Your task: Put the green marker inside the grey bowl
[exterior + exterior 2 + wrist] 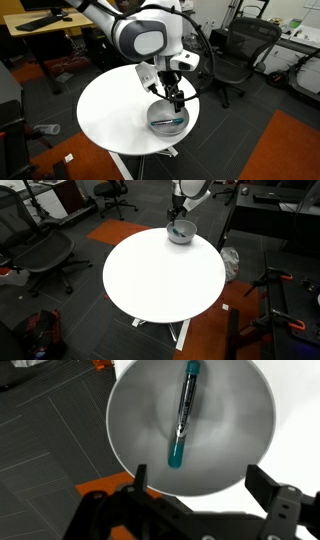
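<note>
The green marker (184, 415) lies inside the grey bowl (135, 430), teal at both ends and darker in the middle. In an exterior view the marker (170, 122) shows as a teal streak in the bowl (167, 118), which sits near the edge of the round white table (115, 110). The bowl (181, 233) also shows at the table's far edge in an exterior view. My gripper (196, 485) is open and empty, its fingers spread just above the bowl (176, 100).
Black office chairs (238, 50) stand around the table, and desks (40, 25) line the back. An orange floor patch (290, 145) lies beside the table. A dark chair (40, 255) stands close to the table (165, 275).
</note>
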`<action>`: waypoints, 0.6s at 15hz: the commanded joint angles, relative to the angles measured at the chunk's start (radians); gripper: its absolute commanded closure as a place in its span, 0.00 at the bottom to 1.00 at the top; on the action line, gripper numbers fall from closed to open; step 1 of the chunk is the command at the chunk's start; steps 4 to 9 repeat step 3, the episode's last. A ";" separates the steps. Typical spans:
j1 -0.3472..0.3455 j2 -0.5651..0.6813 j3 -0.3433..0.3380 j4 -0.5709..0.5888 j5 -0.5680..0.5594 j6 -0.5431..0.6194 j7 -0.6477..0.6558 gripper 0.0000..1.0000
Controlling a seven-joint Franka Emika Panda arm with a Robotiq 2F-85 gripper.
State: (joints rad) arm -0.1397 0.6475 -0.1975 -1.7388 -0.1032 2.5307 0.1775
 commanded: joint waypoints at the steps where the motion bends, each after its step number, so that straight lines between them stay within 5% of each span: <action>1: 0.004 0.002 -0.006 0.002 0.007 -0.002 -0.005 0.00; 9: 0.004 0.002 -0.006 0.002 0.007 -0.002 -0.005 0.00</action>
